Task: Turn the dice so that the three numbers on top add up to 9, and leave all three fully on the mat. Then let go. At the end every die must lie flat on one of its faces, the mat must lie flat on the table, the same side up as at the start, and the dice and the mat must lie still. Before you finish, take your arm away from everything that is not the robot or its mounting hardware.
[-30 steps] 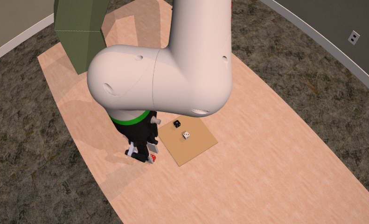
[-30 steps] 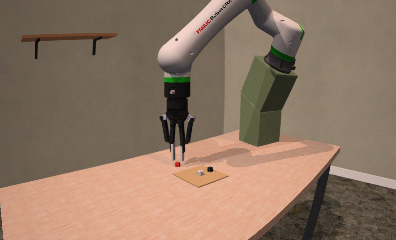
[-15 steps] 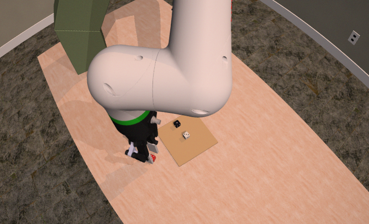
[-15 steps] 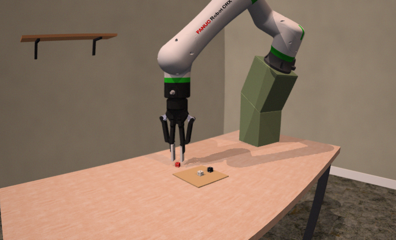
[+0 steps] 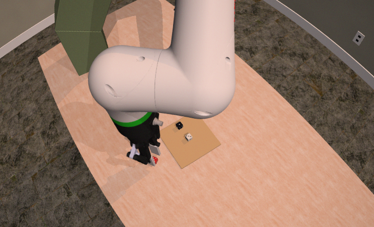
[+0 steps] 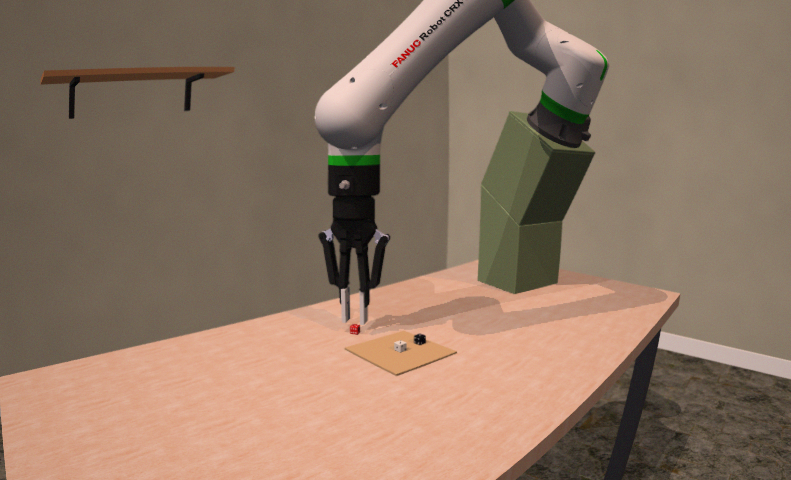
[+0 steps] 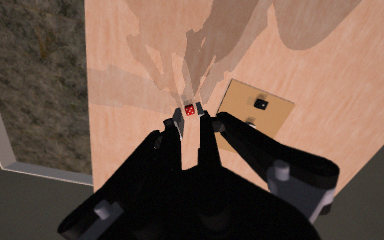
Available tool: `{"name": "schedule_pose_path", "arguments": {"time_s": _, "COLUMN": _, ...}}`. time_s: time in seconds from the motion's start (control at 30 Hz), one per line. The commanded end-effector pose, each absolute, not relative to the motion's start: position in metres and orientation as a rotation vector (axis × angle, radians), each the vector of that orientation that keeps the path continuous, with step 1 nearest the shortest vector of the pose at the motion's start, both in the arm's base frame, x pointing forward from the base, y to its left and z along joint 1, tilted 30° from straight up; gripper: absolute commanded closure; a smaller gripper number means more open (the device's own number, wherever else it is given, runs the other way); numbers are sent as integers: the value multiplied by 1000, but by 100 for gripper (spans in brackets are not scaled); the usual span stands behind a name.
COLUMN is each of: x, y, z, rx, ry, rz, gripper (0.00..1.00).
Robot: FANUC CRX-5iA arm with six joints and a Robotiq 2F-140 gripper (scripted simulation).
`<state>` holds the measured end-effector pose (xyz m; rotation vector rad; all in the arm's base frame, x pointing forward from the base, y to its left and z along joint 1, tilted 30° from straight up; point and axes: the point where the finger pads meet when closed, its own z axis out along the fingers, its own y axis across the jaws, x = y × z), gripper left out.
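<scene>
The red die [image 5: 155, 160] [image 6: 354, 329] [image 7: 189, 109] rests on the table just off the mat; its top seems to show five pips in the wrist view. My gripper [image 5: 157, 159] [image 6: 353, 321] [image 7: 189, 112] is partly open, pointing down with its fingertips just above the red die and on either side of it from above. The tan mat [image 5: 183, 160] [image 6: 396, 366] [image 7: 234, 92] lies flat. On it sit the white die [image 5: 188, 136] [image 6: 400, 346] and the black die [image 5: 179, 125] [image 6: 419, 339] [image 7: 261, 104]. Their top numbers are too small to read surely. A finger linkage partly hides the white die in the wrist view.
The green pedestal [image 5: 82, 42] [image 6: 521, 237] carries the arm at the table's far end. The mat and its two dice lie close beside the gripper. The long table edge is on the gripper's other side. A wall shelf [image 6: 137, 73] hangs well away.
</scene>
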<state>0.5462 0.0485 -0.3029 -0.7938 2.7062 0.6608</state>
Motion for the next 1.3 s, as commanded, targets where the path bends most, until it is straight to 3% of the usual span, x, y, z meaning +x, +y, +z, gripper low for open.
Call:
{"name": "schedule_pose_path", "arguments": {"time_s": 0.0, "x": 546, "y": 48, "z": -303, "rx": -794, "ry": 2706, "rz": 660, "gripper": 81}}
{"name": "schedule_pose_path", "arguments": {"time_s": 1.27, "x": 549, "y": 59, "z": -322, "rx": -794, "ry": 2706, "rz": 660, "gripper": 81}}
